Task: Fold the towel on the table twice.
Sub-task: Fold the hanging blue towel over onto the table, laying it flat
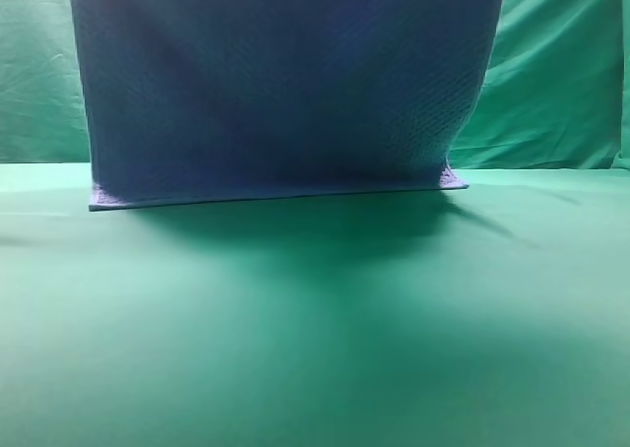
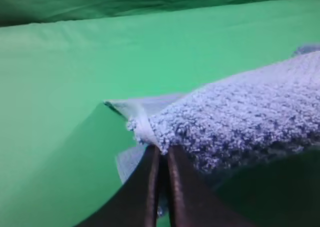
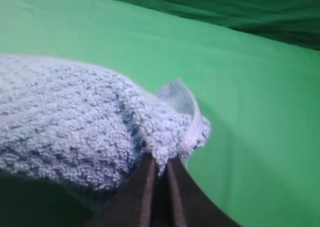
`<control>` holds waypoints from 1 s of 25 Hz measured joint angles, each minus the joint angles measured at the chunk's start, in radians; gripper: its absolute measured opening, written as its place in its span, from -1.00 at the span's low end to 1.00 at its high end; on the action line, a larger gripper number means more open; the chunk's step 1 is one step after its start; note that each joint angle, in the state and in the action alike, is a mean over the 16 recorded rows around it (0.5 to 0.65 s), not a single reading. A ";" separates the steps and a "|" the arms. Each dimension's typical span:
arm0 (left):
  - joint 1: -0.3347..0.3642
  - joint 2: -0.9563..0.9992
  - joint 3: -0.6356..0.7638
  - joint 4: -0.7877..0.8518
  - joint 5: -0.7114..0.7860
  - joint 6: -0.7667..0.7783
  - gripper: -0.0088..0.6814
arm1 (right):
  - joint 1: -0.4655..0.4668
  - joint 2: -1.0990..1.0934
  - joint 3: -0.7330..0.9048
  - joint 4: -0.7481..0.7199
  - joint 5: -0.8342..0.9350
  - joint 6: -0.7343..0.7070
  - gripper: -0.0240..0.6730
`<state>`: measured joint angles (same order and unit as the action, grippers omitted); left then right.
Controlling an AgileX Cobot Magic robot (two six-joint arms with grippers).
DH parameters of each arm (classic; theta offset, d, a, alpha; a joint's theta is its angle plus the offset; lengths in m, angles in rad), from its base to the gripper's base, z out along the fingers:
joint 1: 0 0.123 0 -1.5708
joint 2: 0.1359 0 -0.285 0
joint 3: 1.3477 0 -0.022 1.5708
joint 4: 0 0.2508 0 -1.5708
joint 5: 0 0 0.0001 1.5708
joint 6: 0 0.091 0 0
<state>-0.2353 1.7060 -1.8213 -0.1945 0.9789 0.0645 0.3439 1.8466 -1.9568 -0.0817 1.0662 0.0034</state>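
Hanging from both closed grippers, left gripper and right gripper, the towel drapes onto the table, first fold unfinished.

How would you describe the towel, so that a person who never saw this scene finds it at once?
Look at the smooth green table. The towel hangs above its far part, with only the bottom edge lying on it. It is the one grey-blue, bumpy cloth here; the creased backdrop behind it is green.
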 joint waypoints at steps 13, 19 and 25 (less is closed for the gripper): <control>-0.002 -0.301 0.580 -0.137 -0.132 0.081 -0.97 | 0.064 -0.354 0.663 0.007 -0.176 0.097 -0.93; -0.002 -0.408 0.788 -0.168 -0.159 0.090 -0.97 | 0.149 -0.467 0.848 0.004 -0.206 0.148 -0.93; -0.002 -0.515 0.947 -0.207 -0.141 0.100 -0.97 | 0.244 -0.563 0.947 -0.002 -0.179 0.203 -0.93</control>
<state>-0.2376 1.1913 -0.8747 -0.4010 0.8379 0.1646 0.5883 1.2839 -1.0100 -0.0839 0.8868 0.2064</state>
